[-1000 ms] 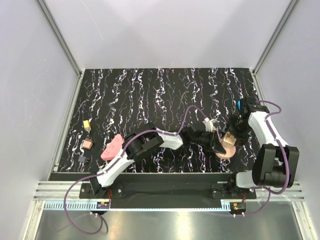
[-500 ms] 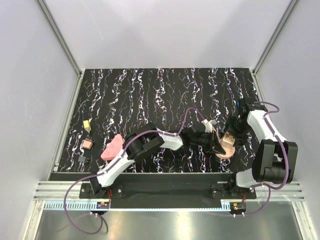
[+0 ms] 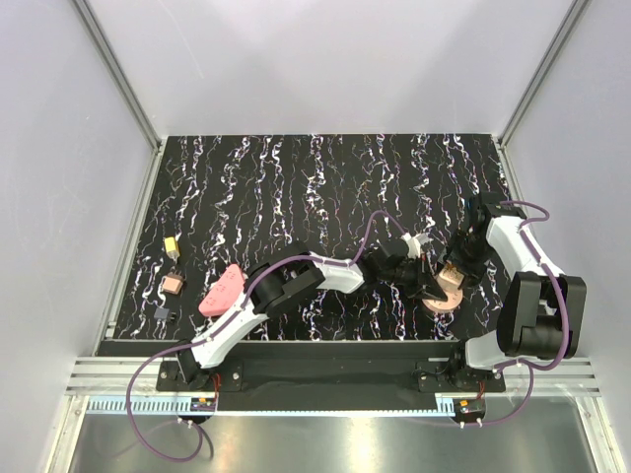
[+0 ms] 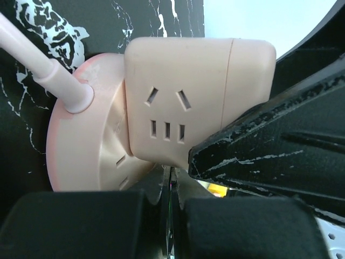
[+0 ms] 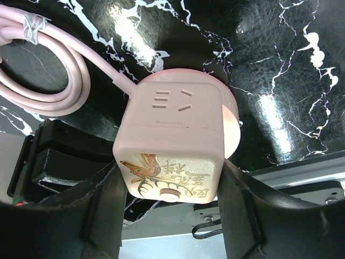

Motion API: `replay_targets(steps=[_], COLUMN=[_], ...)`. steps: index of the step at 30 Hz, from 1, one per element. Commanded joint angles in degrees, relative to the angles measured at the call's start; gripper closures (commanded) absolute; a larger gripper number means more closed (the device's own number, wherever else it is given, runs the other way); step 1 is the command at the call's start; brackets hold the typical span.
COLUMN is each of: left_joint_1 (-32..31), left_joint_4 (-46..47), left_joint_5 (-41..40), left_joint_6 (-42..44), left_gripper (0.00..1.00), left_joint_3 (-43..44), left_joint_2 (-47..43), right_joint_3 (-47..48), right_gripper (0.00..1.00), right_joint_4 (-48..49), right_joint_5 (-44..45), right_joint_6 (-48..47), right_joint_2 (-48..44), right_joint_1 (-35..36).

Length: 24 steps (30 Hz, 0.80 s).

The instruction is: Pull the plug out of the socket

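A pale pink cube-shaped plug [image 5: 172, 140] with a gold print stands plugged into a round pink socket [image 5: 230, 121] at the table's near right [image 3: 446, 299]. My right gripper [image 5: 170, 178] straddles the plug, one finger pressed on each side of it. In the left wrist view the plug [image 4: 194, 97] rises from the socket disc [image 4: 91, 145], and one black right finger [image 4: 269, 151] lies along its side. My left gripper [image 4: 171, 181] is shut with nothing between its fingers, its tips right at the socket's edge beneath the plug. The socket's pink cord [image 5: 48, 81] coils away on the table.
A pink curved object [image 3: 223, 289], a small yellow item [image 3: 171, 245], a brown block [image 3: 172, 285] and a small black part [image 3: 165, 313] lie at the table's left. My left arm's white camera mount sits just behind the left gripper. The metal rail [image 3: 335, 370] runs close along the near edge.
The right gripper's fingers have closed in onto the plug's sides. The left gripper's jaws have shut and shifted slightly toward the socket.
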Motion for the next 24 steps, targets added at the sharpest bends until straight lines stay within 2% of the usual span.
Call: replay_targets(steps=[1, 24], left_joint_1=[0.26, 0.35], left_joint_4=[-8.04, -16.13], left_joint_5=[-3.60, -6.15], left_joint_6=[1.89, 2.95], left_gripper=[1.00, 1.00], left_joint_3=[-0.07, 2.84], left_joint_2=[1.92, 2.53], right_joint_3=[1.12, 1.04], right_gripper=[1.00, 1.00], right_joint_4=[0.68, 1.82], right_joint_5=[0.39, -1.37], right_joint_6=[0.42, 0.15], right_joint_2=[-1.52, -6.61], right_joint_1=[0.55, 0.55])
